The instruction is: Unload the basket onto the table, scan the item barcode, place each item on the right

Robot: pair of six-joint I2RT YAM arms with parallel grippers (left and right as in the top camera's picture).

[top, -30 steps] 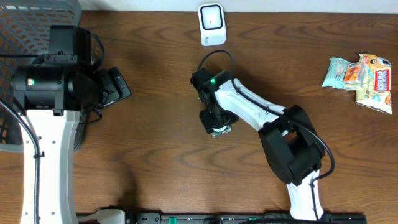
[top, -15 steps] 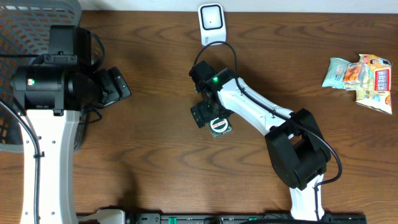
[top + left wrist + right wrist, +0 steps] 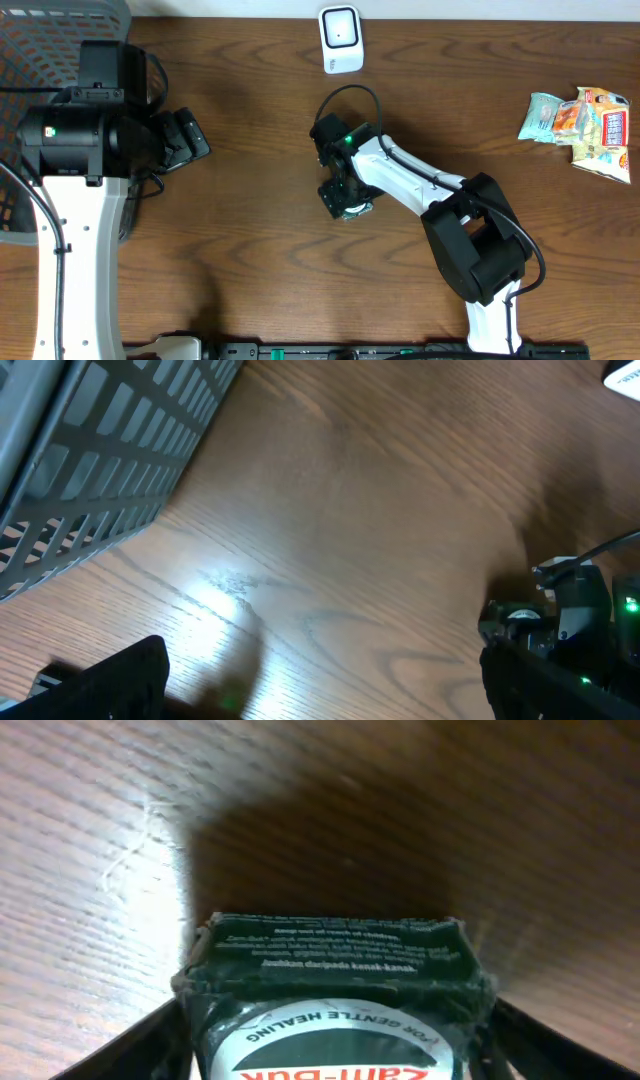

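The task's thing, a small dark Zam-Buk packet [image 3: 330,970], sits near the middle of the brown wooden tabletop [image 3: 250,260], between the fingers of the right claw [image 3: 343,200]. In the right wrist view the two dark fingers [image 3: 140,1055] lie at the packet's left and right sides, but the claw is still closing, with its jaws a good way apart, and does not yet grip it. The packet's top shows a round white label with "FOR GENTLE HEALING" and part of the red brand name. Its far edge carries fine white print that is too small to read fully. No barcode can be made out in any view. A dark shadow lies on the wood just beyond the packet.

The right arm [image 3: 420,185], white with black joints, reaches from the near right edge toward the middle, a green light showing at its wrist. The white scanner [image 3: 341,38] stands at the far edge, well apart from the packet and slightly to its far side.

On the left, the left arm [image 3: 75,240] rises from the near edge. Its left claw [image 3: 185,140] hangs over bare wood with its fingers spread wide and nothing between them. A grey mesh basket [image 3: 40,30] fills the far left corner. A few bright snack packets [image 3: 580,125] lie at the far right.
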